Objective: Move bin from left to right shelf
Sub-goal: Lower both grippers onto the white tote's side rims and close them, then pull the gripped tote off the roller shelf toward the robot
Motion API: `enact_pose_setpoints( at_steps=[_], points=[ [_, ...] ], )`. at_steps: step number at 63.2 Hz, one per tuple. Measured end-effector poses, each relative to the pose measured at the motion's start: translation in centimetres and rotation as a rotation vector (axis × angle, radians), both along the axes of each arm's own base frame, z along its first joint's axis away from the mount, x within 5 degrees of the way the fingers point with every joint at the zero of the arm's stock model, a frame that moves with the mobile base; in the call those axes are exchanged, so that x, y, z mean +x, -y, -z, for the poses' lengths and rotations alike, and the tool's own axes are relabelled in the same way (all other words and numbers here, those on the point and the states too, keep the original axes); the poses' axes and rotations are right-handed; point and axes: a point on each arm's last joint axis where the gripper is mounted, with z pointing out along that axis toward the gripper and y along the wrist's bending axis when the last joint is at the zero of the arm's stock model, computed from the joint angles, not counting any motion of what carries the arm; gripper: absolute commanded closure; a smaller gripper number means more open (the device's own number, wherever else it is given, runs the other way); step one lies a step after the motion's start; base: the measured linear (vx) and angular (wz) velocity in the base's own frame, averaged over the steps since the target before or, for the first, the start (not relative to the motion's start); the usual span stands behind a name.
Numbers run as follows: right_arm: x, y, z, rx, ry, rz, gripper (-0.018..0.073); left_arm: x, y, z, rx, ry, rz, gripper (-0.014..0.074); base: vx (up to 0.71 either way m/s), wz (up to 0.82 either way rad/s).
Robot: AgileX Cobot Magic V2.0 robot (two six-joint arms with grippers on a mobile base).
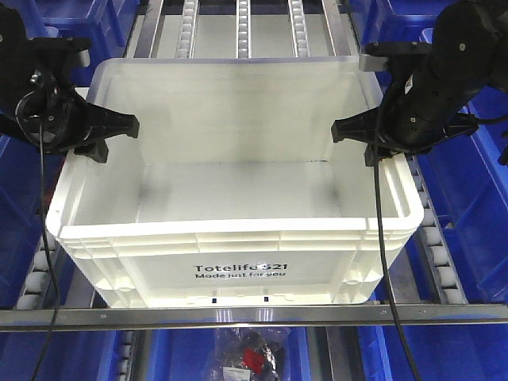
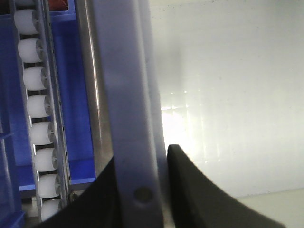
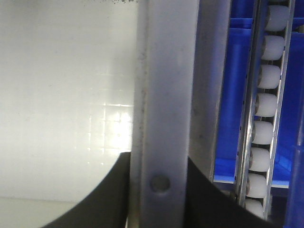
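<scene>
The white bin point(image 1: 230, 238), printed "Totelife 521", sits on the shelf's roller tracks in the middle of the front view, open and empty. My left gripper point(image 1: 101, 136) straddles its left rim, one finger inside the wall and one outside. My right gripper point(image 1: 367, 136) straddles the right rim the same way. In the left wrist view the bin's rim point(image 2: 133, 109) runs up between the dark fingers point(image 2: 190, 190) of the left gripper point(image 2: 142, 156), which is shut on it. The right wrist view shows the rim point(image 3: 164, 95) pinched in the right gripper point(image 3: 159, 156).
Blue plastic bins point(image 1: 476, 198) flank the white one on both sides point(image 1: 20, 214) and behind. White roller tracks point(image 1: 242, 28) run back under the bin. A metal front rail point(image 1: 254, 315) crosses below it. A clear bag with red and black contents point(image 1: 250, 357) lies on the level beneath.
</scene>
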Motion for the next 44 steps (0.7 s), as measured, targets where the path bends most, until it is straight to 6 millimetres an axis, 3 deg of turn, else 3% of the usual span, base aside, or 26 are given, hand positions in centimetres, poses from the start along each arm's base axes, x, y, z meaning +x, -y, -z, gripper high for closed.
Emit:
enact_pose_setpoints(
  at_steps=[27, 44],
  points=[
    [-0.2, 0.1, -0.3, -0.003, 0.007, -0.007, 0.0503, -0.1, 0.0, -0.2, -0.007, 0.007, -0.005, 0.0489, 0.0, 0.0],
    [-1.7, 0.3, -2.5, 0.031, 0.049, -0.006, 0.0503, -2.1, -0.5, -3.1, -0.028, 0.076, -0.004, 0.0489, 0.0, 0.0]
  ],
)
